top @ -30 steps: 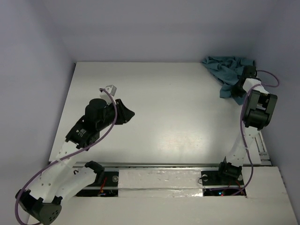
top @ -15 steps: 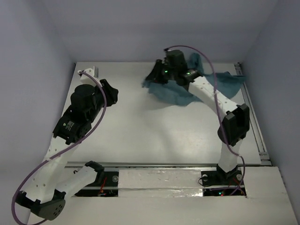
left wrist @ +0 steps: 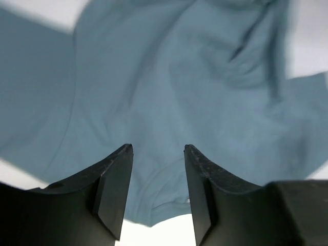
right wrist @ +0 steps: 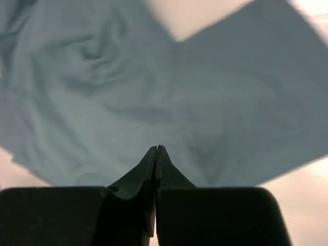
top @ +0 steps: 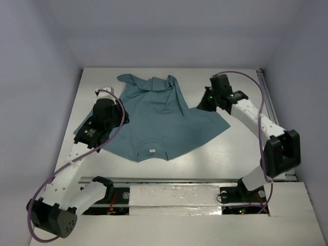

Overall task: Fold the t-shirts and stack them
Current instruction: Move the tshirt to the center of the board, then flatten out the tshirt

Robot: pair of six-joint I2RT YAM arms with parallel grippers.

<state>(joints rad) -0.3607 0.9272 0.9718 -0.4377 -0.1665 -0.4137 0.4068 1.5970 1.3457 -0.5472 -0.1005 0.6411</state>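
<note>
- The arm bases sit at the near edge of the white tabletop [top: 205, 159]. A purple cable [top: 61, 171] loops along the left arm [top: 77, 154].
- The teal t-shirt [top: 159, 120] lies opened out on the tabletop, left of the middle. Its neckline faces the near edge and its hem faces the far side.
- A small white neck label [top: 152, 150] shows inside the collar, at the part of the shirt nearest the bases.
- One sleeve [top: 84, 132] spreads flat toward the left edge, partly under the left arm. The other sleeve [top: 215, 123] fans out to the right.
- The left pincer [left wrist: 156, 148] hangs over the shirt's left side. Its two dark fingers [left wrist: 115, 179] stand well apart with nothing between them, and teal cloth fills the wrist view below.
- The right arm [top: 256, 118] reaches in from the right. Its wrist is over the shirt's right edge, just beyond the right sleeve.
- The right pincer [right wrist: 156, 148] has its fingers pressed tip to tip, and no cloth shows between them. The shirt lies below it in the wrist view, softly wrinkled. The tips do not touch the fabric.
- At the far end the hem area [top: 148, 82] is bunched into loose folds, with one ridge running back down the right side of the body.
</note>
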